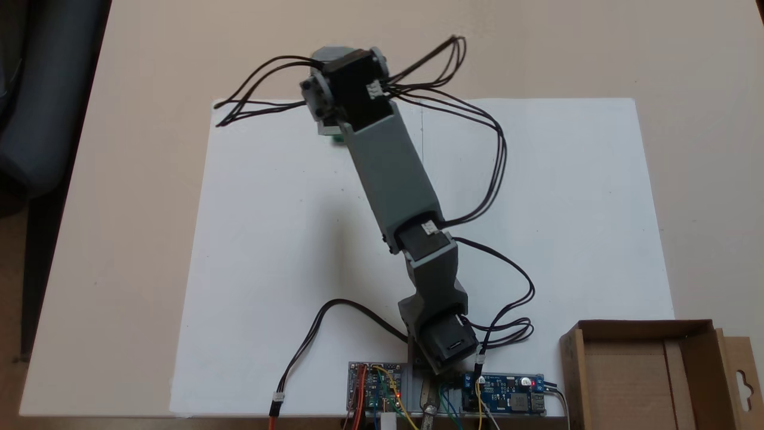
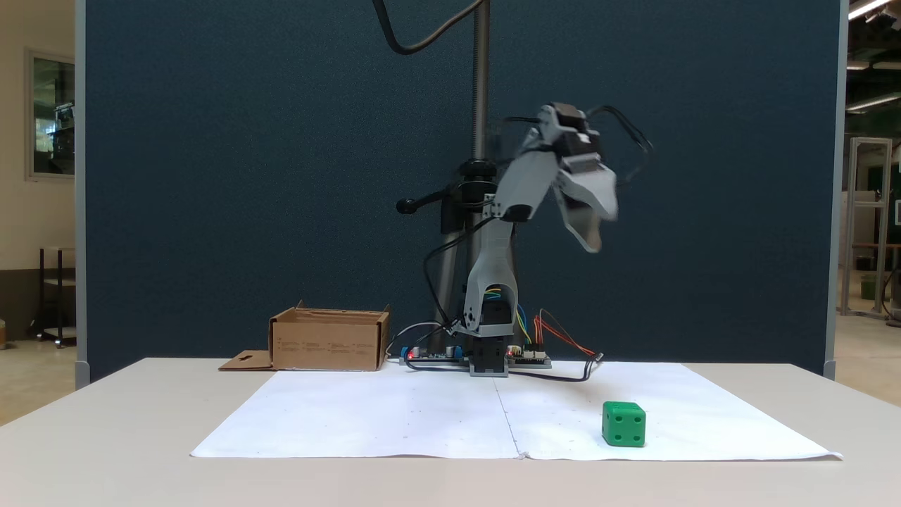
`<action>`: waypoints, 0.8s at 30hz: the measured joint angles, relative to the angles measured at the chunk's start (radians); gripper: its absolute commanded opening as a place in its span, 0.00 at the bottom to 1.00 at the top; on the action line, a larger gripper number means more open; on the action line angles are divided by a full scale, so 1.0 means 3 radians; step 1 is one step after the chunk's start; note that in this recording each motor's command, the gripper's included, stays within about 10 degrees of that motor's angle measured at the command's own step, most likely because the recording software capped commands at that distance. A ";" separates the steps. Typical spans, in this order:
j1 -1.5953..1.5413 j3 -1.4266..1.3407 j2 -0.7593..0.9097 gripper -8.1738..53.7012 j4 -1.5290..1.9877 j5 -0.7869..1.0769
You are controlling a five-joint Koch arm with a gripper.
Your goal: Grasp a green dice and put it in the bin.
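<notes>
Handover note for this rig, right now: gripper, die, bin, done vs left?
Gripper: raised well above the table, blurred in the fixed view from the front, holds nothing; partly open.
Green dice: on the white paper, ungrasped, roughly below the gripper.
Bin: cardboard box beside the arm's base, at the far edge of the paper; nothing seen in it from above.
Done: nothing yet.
Left: descend, grasp the dice, carry it to the bin, release.
</notes>
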State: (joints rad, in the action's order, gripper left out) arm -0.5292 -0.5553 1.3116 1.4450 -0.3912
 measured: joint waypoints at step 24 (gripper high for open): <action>0.0235 0.0793 -0.1447 0.82 0.0000 -0.0337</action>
State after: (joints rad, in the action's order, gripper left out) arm -0.4587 -0.3175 0.8774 1.4450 -0.4924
